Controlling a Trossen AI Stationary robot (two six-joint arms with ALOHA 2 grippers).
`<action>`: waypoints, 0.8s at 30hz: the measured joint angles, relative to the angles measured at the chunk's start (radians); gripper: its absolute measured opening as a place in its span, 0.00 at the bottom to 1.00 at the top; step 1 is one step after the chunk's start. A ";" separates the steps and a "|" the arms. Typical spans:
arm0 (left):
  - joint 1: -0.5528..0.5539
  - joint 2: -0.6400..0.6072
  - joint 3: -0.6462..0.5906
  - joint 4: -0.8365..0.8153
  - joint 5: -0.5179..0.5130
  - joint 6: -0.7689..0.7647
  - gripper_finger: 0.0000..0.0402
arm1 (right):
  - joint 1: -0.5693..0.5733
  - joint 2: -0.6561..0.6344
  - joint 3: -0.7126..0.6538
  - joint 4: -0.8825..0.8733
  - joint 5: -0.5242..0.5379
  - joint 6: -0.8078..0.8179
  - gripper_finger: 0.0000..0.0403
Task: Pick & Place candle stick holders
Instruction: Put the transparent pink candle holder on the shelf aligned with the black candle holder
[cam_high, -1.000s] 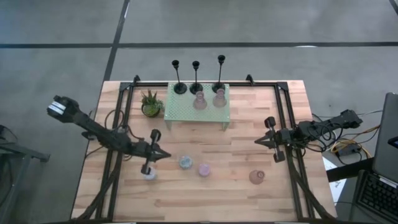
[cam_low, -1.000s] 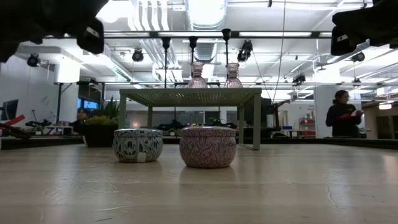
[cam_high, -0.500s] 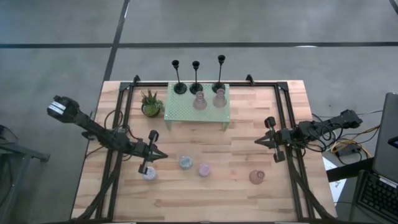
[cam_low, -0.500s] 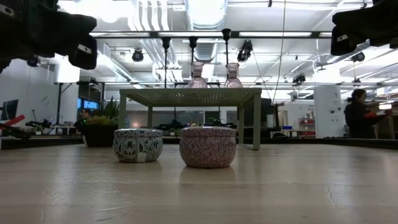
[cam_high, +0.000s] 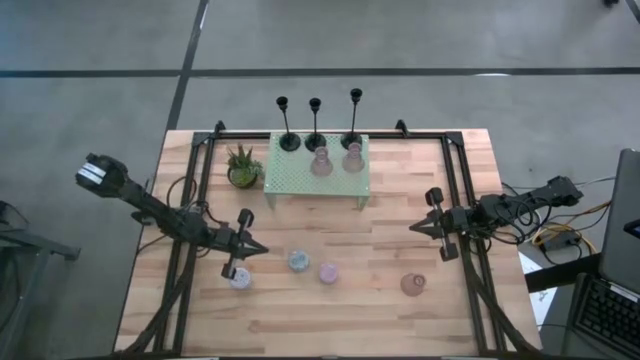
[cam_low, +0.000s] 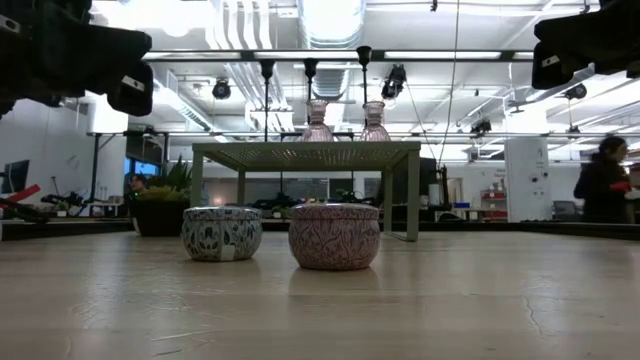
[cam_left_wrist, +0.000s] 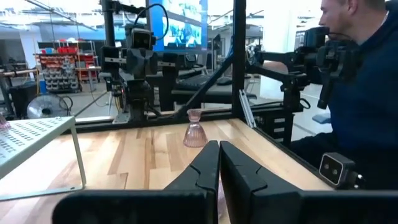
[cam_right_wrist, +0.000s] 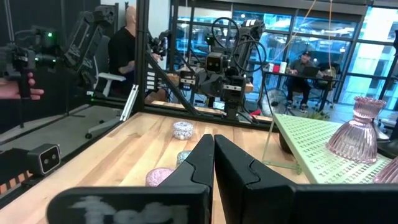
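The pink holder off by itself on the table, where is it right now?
In the high view the lone pink holder stands on the table's front right, below the right tool, well right of the lavender-pink cup.

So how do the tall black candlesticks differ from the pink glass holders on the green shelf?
The black candlesticks are thin, dark stems on round bases; the pink glass holders are squat, flared and translucent. The candlesticks line the green shelf's back edge, the glass holders just in front. All stand upright on the shelf.
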 joint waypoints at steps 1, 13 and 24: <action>0.000 0.000 0.000 0.001 0.000 -0.001 0.04 | 0.000 0.000 0.000 0.000 0.000 -0.001 0.02; 0.000 0.000 -0.001 0.006 0.000 -0.017 0.04 | 0.000 0.000 0.000 0.000 0.000 0.000 0.02; 0.000 0.000 -0.003 0.005 -0.001 -0.003 0.04 | 0.000 0.000 0.000 0.000 0.000 -0.002 0.02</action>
